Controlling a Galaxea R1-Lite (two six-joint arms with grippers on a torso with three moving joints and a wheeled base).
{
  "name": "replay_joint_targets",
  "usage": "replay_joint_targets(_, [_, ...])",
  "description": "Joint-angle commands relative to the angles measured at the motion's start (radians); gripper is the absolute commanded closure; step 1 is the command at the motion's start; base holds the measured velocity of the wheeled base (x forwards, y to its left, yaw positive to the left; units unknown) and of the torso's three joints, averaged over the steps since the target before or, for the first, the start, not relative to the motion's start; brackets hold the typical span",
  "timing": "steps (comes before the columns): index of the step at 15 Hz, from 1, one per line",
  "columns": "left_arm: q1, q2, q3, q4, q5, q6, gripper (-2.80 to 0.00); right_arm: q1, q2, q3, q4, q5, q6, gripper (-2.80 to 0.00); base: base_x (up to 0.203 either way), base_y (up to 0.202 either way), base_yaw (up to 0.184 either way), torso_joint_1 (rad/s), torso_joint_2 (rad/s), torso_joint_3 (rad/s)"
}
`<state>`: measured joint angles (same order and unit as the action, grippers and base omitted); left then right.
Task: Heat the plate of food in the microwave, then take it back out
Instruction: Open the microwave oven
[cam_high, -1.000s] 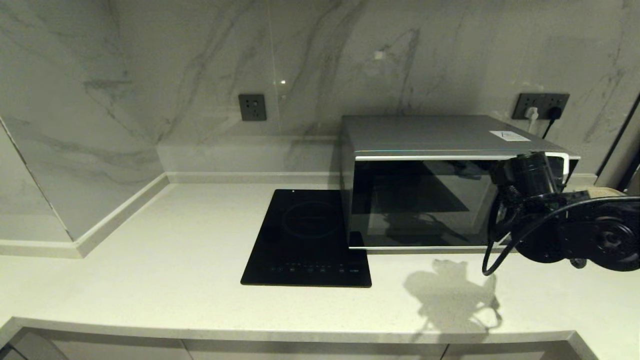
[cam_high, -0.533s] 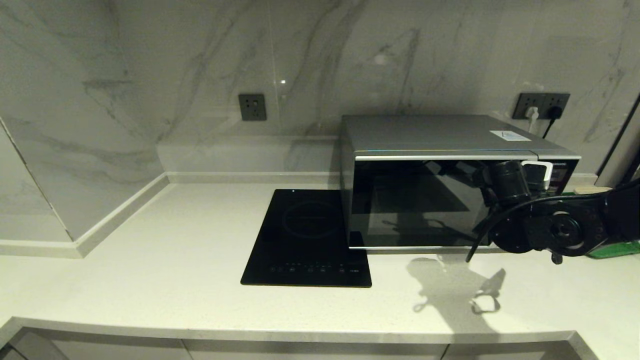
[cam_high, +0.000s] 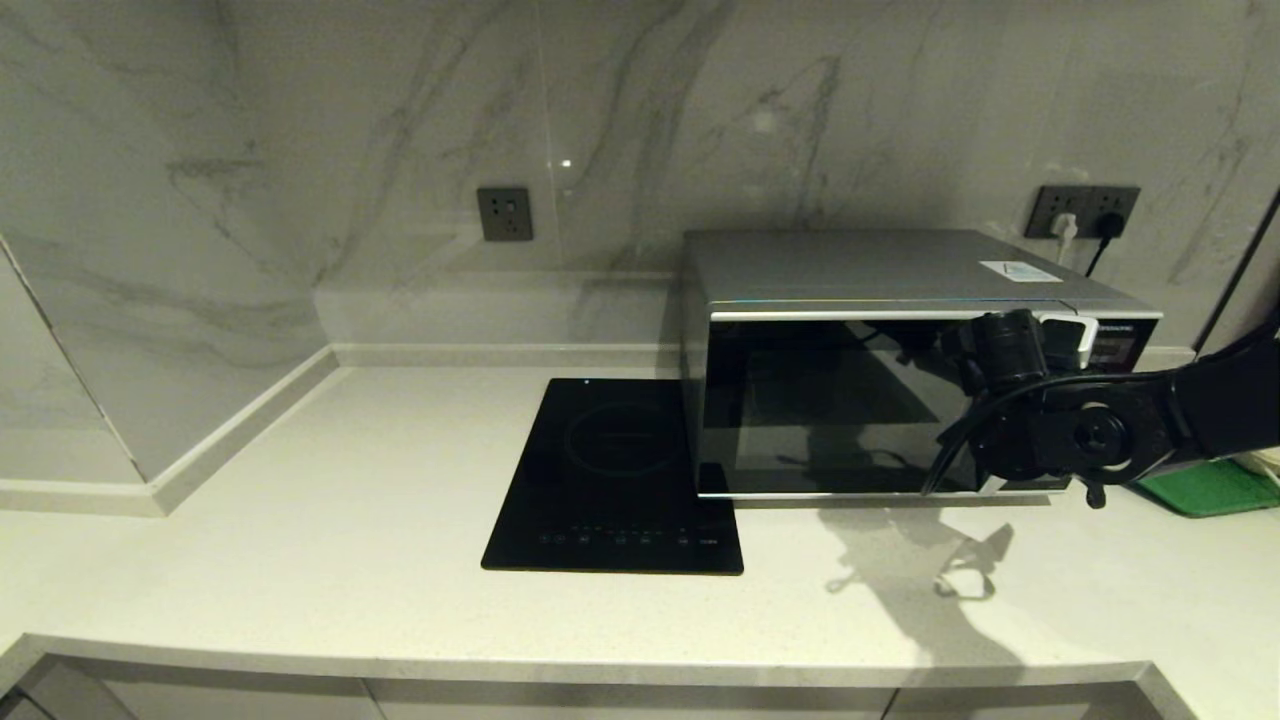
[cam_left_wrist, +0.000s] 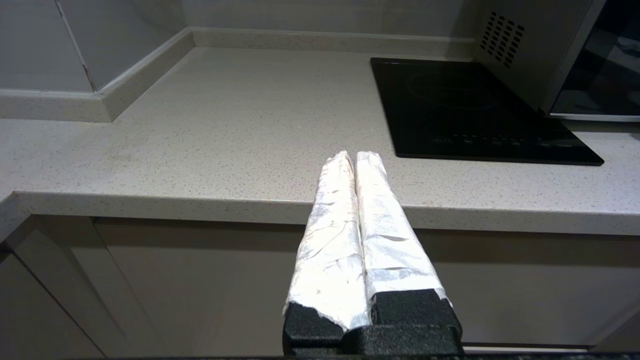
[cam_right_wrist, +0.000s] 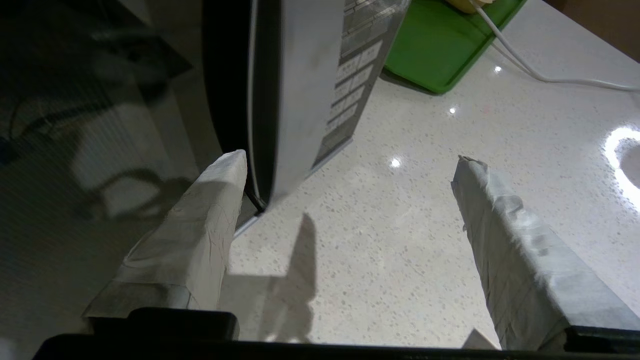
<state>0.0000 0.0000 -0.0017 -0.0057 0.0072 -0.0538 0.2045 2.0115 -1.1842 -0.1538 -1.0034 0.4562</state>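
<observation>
The silver microwave (cam_high: 880, 270) stands at the right of the counter with its dark glass door closed. The plate of food is out of view. My right arm (cam_high: 1090, 440) reaches across the front of the microwave's right end, by the keypad. In the right wrist view my right gripper (cam_right_wrist: 350, 160) is open wide with nothing in it. One taped finger (cam_right_wrist: 210, 210) lies by the dark door glass, and the corner of the microwave's silver trim (cam_right_wrist: 295, 90) sits just inside the gap. My left gripper (cam_left_wrist: 350, 157) is shut and empty, parked above counter height, out past the front edge.
A flat black cooktop (cam_high: 615, 475) lies left of the microwave. A green tray (cam_high: 1215, 490) sits on the counter to the microwave's right, with a white cable (cam_right_wrist: 550, 75) running past it. Wall sockets (cam_high: 1080, 210) are behind the microwave.
My right arm has moved away from the head camera, in towards the microwave's front right end, uncovering the green tray. Its fingers have spread wider. The left arm has not moved.
</observation>
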Motion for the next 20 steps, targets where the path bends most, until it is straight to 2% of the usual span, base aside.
replay_joint_targets(1, [0.000, 0.000, 0.000, 0.000, 0.001, 0.000, 0.00, -0.002, 0.020, -0.033, -0.001, -0.005, 0.003, -2.80, 0.000, 0.000, 0.000, 0.000, 0.00, 0.000])
replay_joint_targets(8, [0.000, 0.000, 0.000, 0.000, 0.000, -0.001, 0.00, -0.086, 0.070, -0.074, -0.001, -0.004, 0.024, -2.80, 0.000, 0.000, 0.000, 0.000, 0.00, 0.000])
replay_joint_targets(13, [0.000, 0.000, 0.000, 0.000, 0.000, -0.001, 0.00, -0.106, 0.049, -0.065, 0.000, 0.001, 0.046, -2.80, 0.000, 0.000, 0.000, 0.000, 0.00, 0.000])
replay_joint_targets(20, [0.000, 0.000, 0.000, 0.000, 0.000, -0.001, 0.00, -0.105, -0.056, 0.082, 0.001, 0.008, 0.104, -2.80, 0.000, 0.000, 0.000, 0.000, 0.00, 0.000])
